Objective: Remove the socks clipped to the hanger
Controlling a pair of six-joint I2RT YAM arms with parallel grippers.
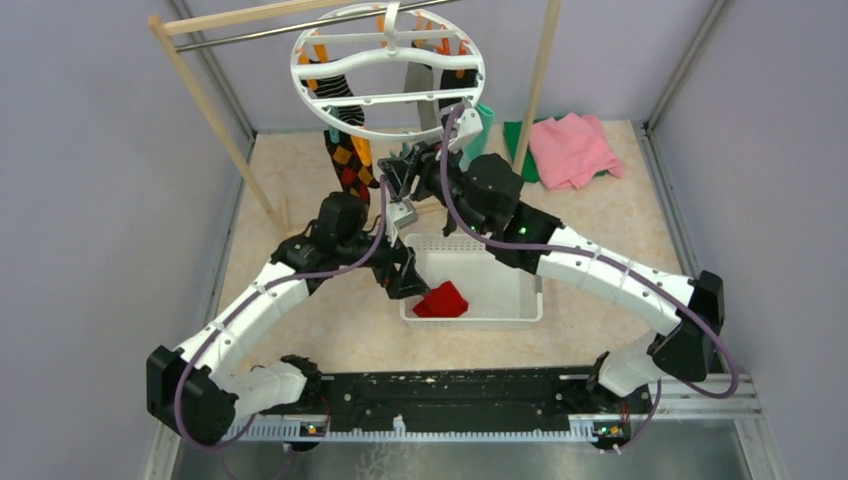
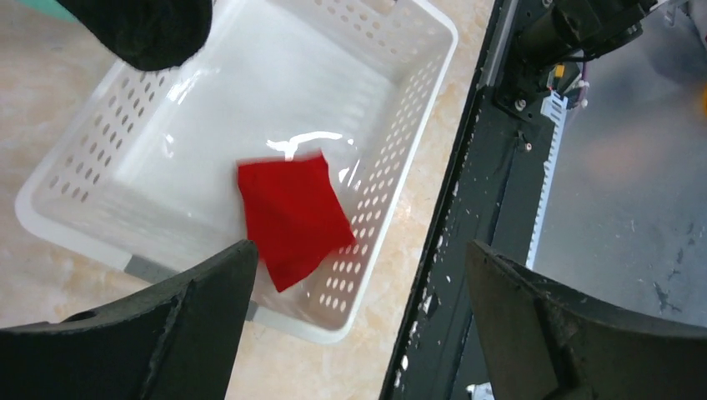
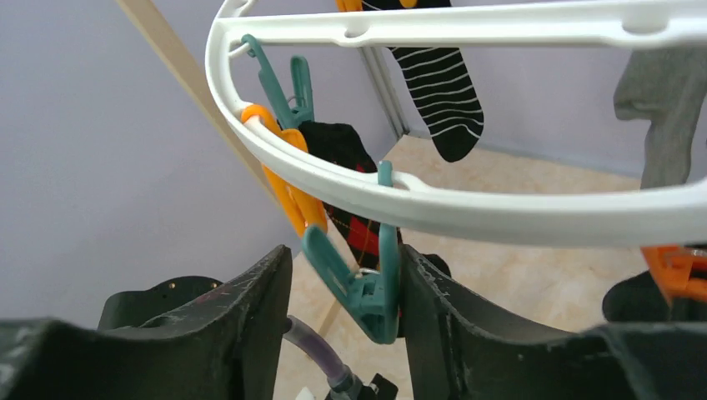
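Observation:
The hanger (image 1: pixel 388 75), a round white ring, hangs at the back with a striped sock (image 1: pixel 340 100), an argyle sock (image 1: pixel 350 165) and a teal sock (image 1: pixel 481 124) clipped under it. A plain red sock (image 1: pixel 441 300) lies loose in the white basket (image 1: pixel 520 300). My left gripper (image 2: pixel 358 254) hovers wide open over the basket's near corner, with the red sock (image 2: pixel 292 217) below and nothing between its fingers. My right gripper (image 3: pixel 346 254) is open around an empty teal clip (image 3: pixel 367 283) under the ring (image 3: pixel 467 208); one finger (image 3: pixel 433 300) touches the clip. A striped sock (image 3: pixel 442 92), a grey sock (image 3: pixel 667 108) and the argyle sock (image 3: pixel 350 208) hang beyond.
A pink cloth (image 1: pixel 572 148) and a green cloth (image 1: pixel 520 140) lie at the back right. The wooden rack post (image 1: pixel 215 120) stands left of the hanger. The black base rail (image 2: pixel 483 208) runs beside the basket (image 2: pixel 400 167). A dark fuzzy shape (image 2: pixel 142 29) hangs over the basket's far corner.

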